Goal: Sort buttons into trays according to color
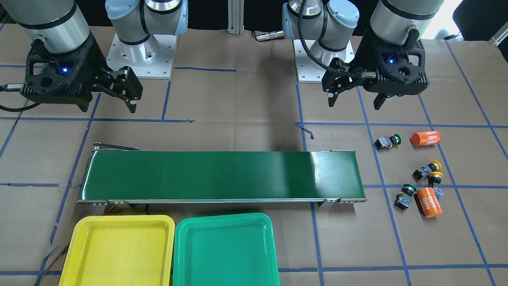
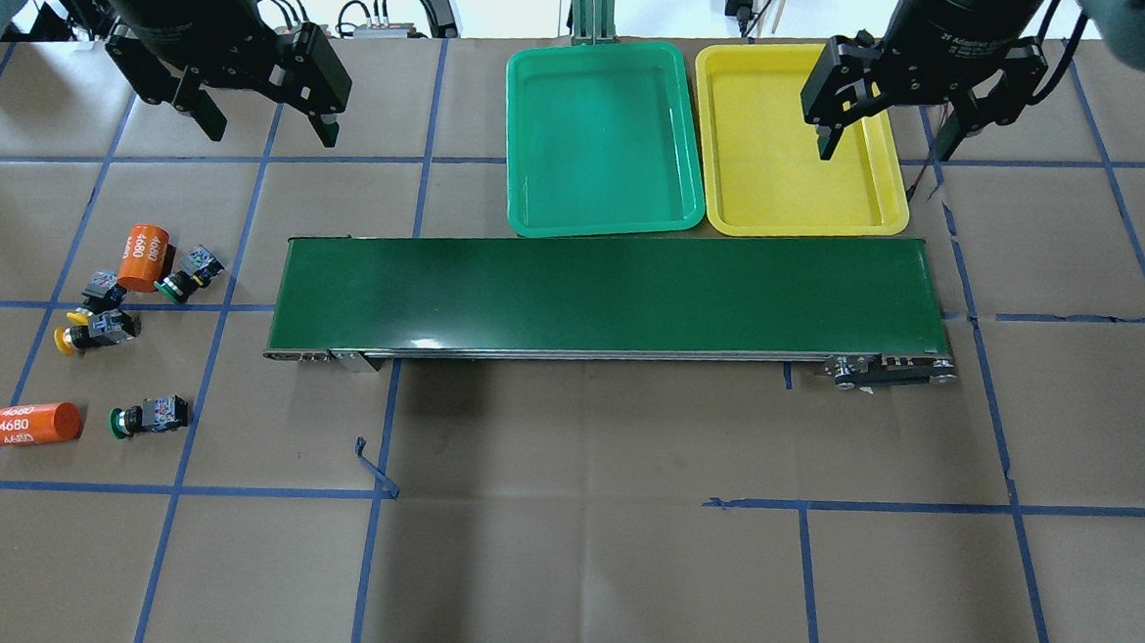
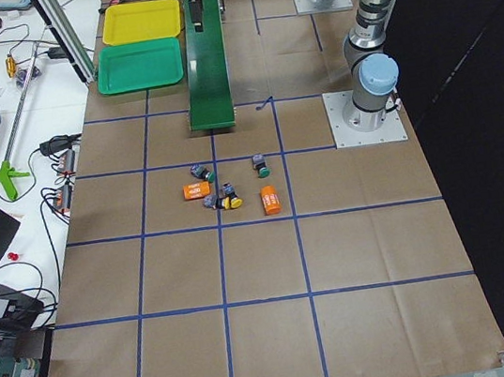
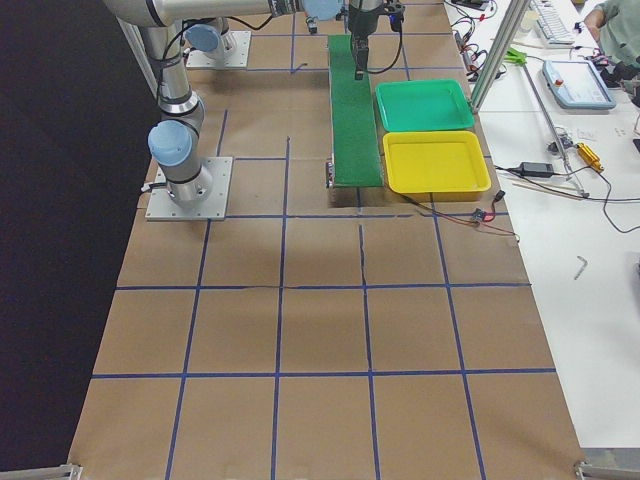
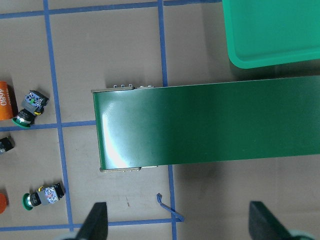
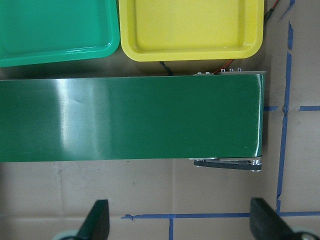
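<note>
Two robot arms hung above a brown tabletop [image 2: 560,556] marked with blue tape. The left gripper [image 2: 274,133] and the right gripper [image 2: 885,150] both had their jaws spread wide and held nothing. All four buttons lay on the tabletop beyond the left end of a dark green conveyor belt [image 2: 603,299]: two green-capped buttons [image 2: 188,275] [image 2: 146,417] and two yellow-capped buttons [image 2: 92,331] [image 2: 96,297] close together, among two orange cylinders [image 2: 143,257] [image 2: 35,424]. On the belt's far side, a green tray [image 2: 602,137] and a yellow tray [image 2: 776,175] sat side by side.
</note>
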